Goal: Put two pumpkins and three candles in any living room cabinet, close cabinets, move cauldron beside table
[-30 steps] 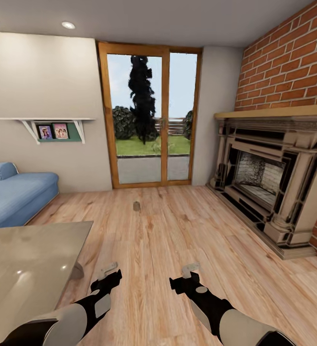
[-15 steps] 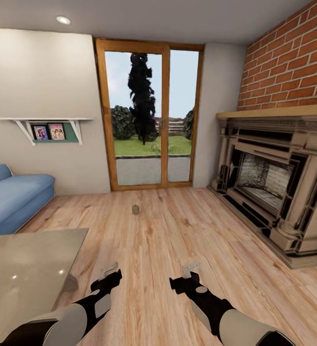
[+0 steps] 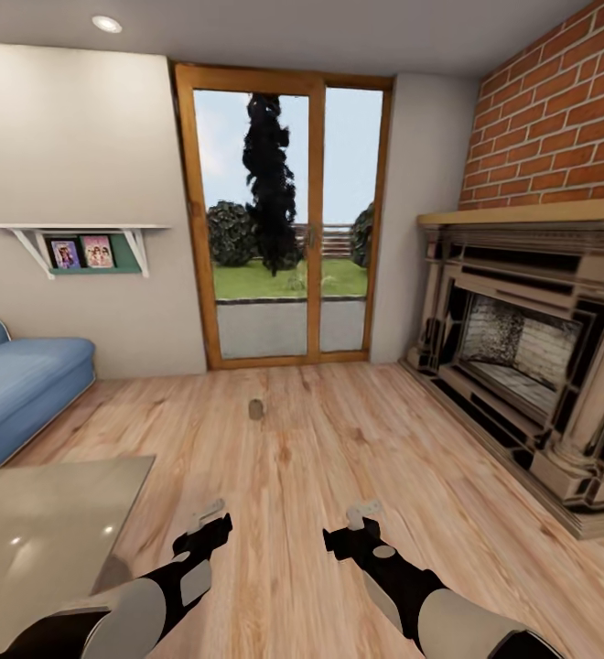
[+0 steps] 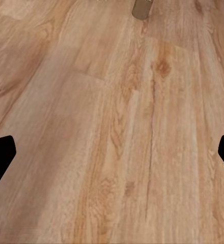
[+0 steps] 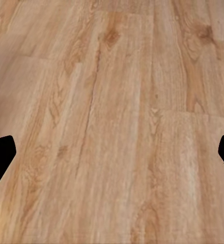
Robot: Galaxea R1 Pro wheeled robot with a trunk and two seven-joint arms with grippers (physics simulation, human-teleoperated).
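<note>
blue sofa (image 3: 23, 389): far left of the head view, against the pale wall, on the wood floor (image 3: 339, 458).
wall shelf (image 3: 73, 233): white, on brackets above the sofa, with two small framed pictures (image 3: 80, 253) on a green backing.
surface (image 3: 37, 522): low coffee table with a glossy grey-beige top, lower left of the head view, its near corner just beside the left arm; nothing on the visible part of the top.
left pincer (image 3: 212, 514): held low over the bare floor beside the surface; in the left wrist view its dark fingertips (image 4: 0, 155) sit at opposite edges of the frame, spread wide, released, nothing between them.
candle (image 3: 256, 409): one short tan-brown cylinder, upright on the floor, centre of the room, well ahead of both pincers and short of the glass door; its base also shows at the edge of the left wrist view (image 4: 141, 8).
glass door (image 3: 284, 220): wood-framed double door in the back wall, a garden with a dark tree behind it.
right pincer (image 3: 364, 514): held low over the floor, level with the left one; fingertips (image 5: 0, 155) spread to the frame edges in the right wrist view, released, empty.
fireplace (image 3: 522, 348): ornate cream and dark surround at right, under a wooden mantel (image 3: 522, 216), set in a red brick wall (image 3: 558, 119).
</note>
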